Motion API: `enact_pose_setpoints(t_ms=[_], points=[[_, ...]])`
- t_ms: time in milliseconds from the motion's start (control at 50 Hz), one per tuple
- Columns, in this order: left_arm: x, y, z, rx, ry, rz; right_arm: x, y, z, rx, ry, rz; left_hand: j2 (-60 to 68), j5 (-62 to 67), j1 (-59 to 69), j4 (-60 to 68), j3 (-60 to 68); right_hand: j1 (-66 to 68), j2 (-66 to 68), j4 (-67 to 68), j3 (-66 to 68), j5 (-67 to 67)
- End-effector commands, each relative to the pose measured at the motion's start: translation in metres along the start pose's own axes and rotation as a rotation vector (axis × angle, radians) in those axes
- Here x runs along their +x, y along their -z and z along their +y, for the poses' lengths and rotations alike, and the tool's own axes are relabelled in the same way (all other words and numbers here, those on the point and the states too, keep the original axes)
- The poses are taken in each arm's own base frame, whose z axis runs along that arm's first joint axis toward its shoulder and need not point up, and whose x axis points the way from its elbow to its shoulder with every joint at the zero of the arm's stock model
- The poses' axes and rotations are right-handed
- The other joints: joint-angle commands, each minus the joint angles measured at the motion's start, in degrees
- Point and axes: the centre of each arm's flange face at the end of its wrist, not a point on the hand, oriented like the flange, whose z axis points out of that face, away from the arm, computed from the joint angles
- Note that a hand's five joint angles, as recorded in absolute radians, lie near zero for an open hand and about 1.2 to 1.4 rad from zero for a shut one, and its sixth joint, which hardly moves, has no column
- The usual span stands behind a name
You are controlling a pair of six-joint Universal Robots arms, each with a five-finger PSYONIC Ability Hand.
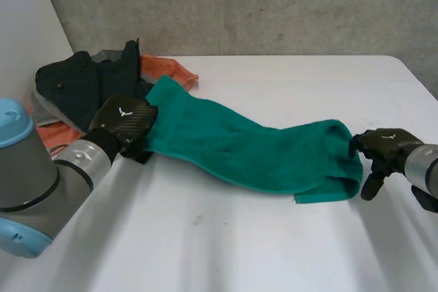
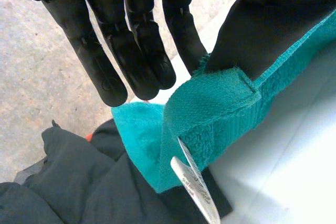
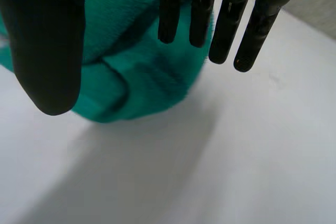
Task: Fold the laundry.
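Folding should go best if both ends get a firm grip and lift together, keeping the teal towel [image 1: 239, 148] taut and clear of the dark clothes pile [image 1: 82, 83] at far left. On its left end the left robot hand [image 1: 126, 120] pinches cloth between thumb and one finger, other fingers straight. Towel lies stretched across the worktop [image 1: 274, 251]. Over the bunched right end the right robot hand [image 1: 387, 150] hangs, fingers straight, holding nothing.
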Motion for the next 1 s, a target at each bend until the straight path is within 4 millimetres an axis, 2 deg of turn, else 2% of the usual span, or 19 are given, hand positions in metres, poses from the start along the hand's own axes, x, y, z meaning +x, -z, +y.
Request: enact_pose_setpoints(t_ms=[20, 240, 360, 400, 440, 480, 540, 560, 600, 620, 640, 660, 720, 780, 860, 920, 1000], points=[[-0.004, 0.007, -0.016, 0.040, 0.003, -0.011, 0.004, -0.023, 0.019, -0.015, -0.141, -0.102, 11.57, 15.13, 14.13, 11.38, 11.82, 4.06, 0.67, 0.51, 0.43, 1.34], [-0.004, 0.010, -0.027, 0.070, -0.004, -0.015, 0.016, -0.065, 0.026, 0.060, -0.191, -0.003, 11.57, 15.13, 14.13, 11.38, 11.82, 5.05, 1.67, 1.51, 1.43, 2.34], [-0.004, 0.009, -0.029, 0.077, -0.006, -0.015, 0.002, -0.076, 0.024, 0.062, -0.155, -0.016, 11.57, 15.13, 14.13, 11.38, 11.82, 10.92, 7.54, 7.38, 7.30, 8.21], [-0.004, 0.009, -0.031, 0.084, -0.006, -0.018, 0.000, -0.080, 0.025, 0.056, -0.147, -0.008, 11.57, 15.13, 14.13, 11.38, 11.82, 30.01, 26.63, 26.47, 26.39, 27.30], [-0.005, 0.009, -0.033, 0.090, -0.008, -0.021, 0.003, -0.081, 0.022, 0.061, -0.145, 0.012, 11.57, 15.13, 14.13, 11.38, 11.82, 57.85, 54.46, 54.30, 54.23, 55.13], [-0.007, 0.009, -0.037, 0.102, -0.011, -0.028, 0.010, -0.079, 0.016, 0.079, -0.141, 0.049, 11.57, 15.13, 14.13, 11.38, 11.82, 57.98, 54.60, 54.44, 54.36, 55.27], [-0.014, 0.012, -0.050, 0.141, -0.013, -0.050, 0.019, -0.070, 0.000, 0.142, -0.130, 0.079, 11.57, 15.13, 14.13, 11.38, 11.82, 57.98, 54.60, 54.44, 54.36, 55.27], [-0.015, 0.013, -0.053, 0.150, -0.009, -0.055, 0.024, -0.057, -0.019, 0.207, -0.114, 0.097, 11.57, 15.13, 14.13, 11.38, 11.82, 57.98, 54.60, 54.44, 54.36, 55.27], [-0.024, 0.017, -0.065, 0.189, 0.011, -0.082, 0.034, -0.039, -0.042, 0.278, -0.096, 0.127, 11.57, 15.13, 14.13, 11.38, 11.82, 57.98, 54.60, 54.44, 54.36, 55.27], [-0.026, 0.019, -0.069, 0.201, 0.018, -0.088, 0.037, -0.033, -0.047, 0.297, -0.088, 0.135, 11.57, 15.13, 14.13, 11.38, 11.82, 57.98, 54.60, 54.44, 54.36, 55.27], [-0.029, 0.021, -0.075, 0.219, 0.027, -0.097, 0.049, -0.019, -0.062, 0.341, -0.069, 0.168, 11.57, 15.13, 14.13, 11.38, 11.82, 57.98, 54.60, 54.44, 54.36, 55.27], [-0.035, 0.025, -0.084, 0.245, 0.042, -0.116, 0.056, -0.013, -0.067, 0.352, -0.057, 0.188, 11.57, 15.13, 14.13, 11.38, 11.82, 57.98, 54.60, 54.44, 54.36, 55.27], [-0.047, 0.031, -0.095, 0.282, 0.060, -0.148, 0.081, 0.006, -0.077, 0.360, -0.007, 0.238, 11.57, 15.13, 14.13, 11.38, 11.82, 57.98, 54.60, 54.44, 54.36, 55.27], [-0.064, 0.039, -0.106, 0.320, 0.076, -0.202, 0.093, 0.020, -0.090, 0.375, 0.035, 0.254, 11.57, 15.13, 14.13, 11.38, 11.82, 57.98, 54.60, 54.44, 54.36, 55.27], [-0.075, 0.044, -0.109, 0.335, 0.094, -0.235, 0.095, 0.032, -0.099, 0.380, 0.056, 0.236, 11.57, 15.13, 14.13, 11.38, 11.82, 57.98, 54.60, 54.44, 54.36, 55.27], [-0.075, 0.042, -0.105, 0.323, 0.101, -0.231, 0.096, 0.034, -0.100, 0.365, 0.055, 0.228, 11.57, 15.13, 14.13, 11.38, 11.82, 57.98, 54.60, 54.44, 54.36, 55.27], [-0.070, 0.035, -0.096, 0.294, 0.109, -0.216, 0.101, 0.027, -0.096, 0.350, 0.068, 0.232, 11.57, 15.13, 14.13, 11.38, 11.82, 57.98, 54.60, 54.44, 54.36, 55.27]])
